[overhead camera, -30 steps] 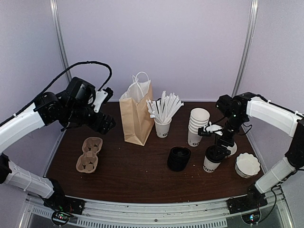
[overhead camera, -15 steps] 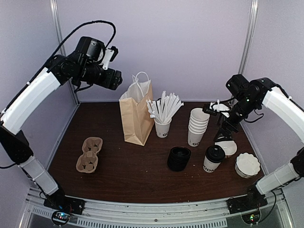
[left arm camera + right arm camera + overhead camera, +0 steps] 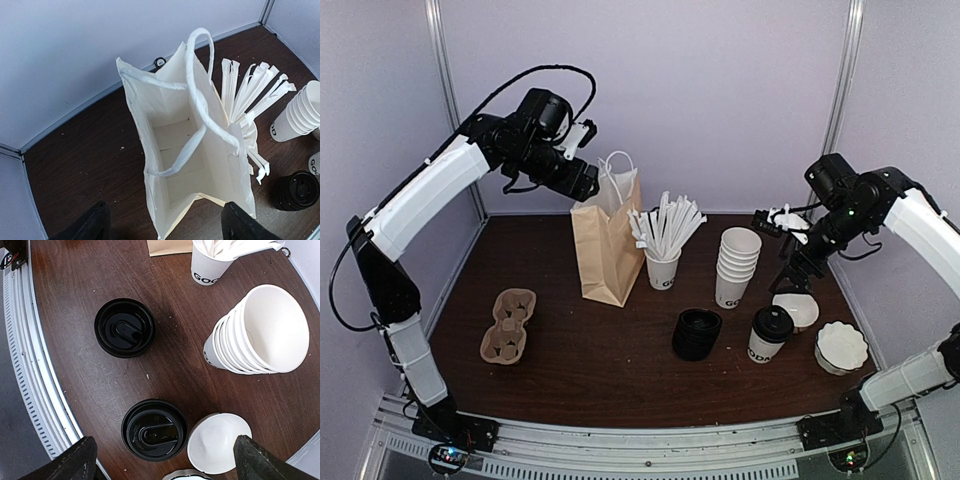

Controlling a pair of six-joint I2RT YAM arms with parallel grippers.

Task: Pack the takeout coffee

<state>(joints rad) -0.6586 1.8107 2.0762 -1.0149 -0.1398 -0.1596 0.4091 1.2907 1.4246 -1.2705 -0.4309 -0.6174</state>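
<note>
Right hand [image 3: 796,280] risen off takeout coffee [image 3: 770,335], spread and empty; left hand [image 3: 582,181], also spread, swung above paper bag [image 3: 607,245]: packing still pending

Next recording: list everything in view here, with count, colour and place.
takeout coffee: one, white cup with black lid, front right
black lids: one stack, black, left of the coffee
lidless cups: one stack, white, behind the coffee
cup of sticks: one, white, centre, right of the bag
paper bag: one, brown, upright and open, back centre-left
cup carrier: one, tan, front left
domed piece: one, white, just behind-right of the coffee
fluted paper stack: one, white, far right front
table: one, dark brown, under everything
left gripper: one, black, open, above the bag
right gripper: one, black, open, above the domed piece
</note>
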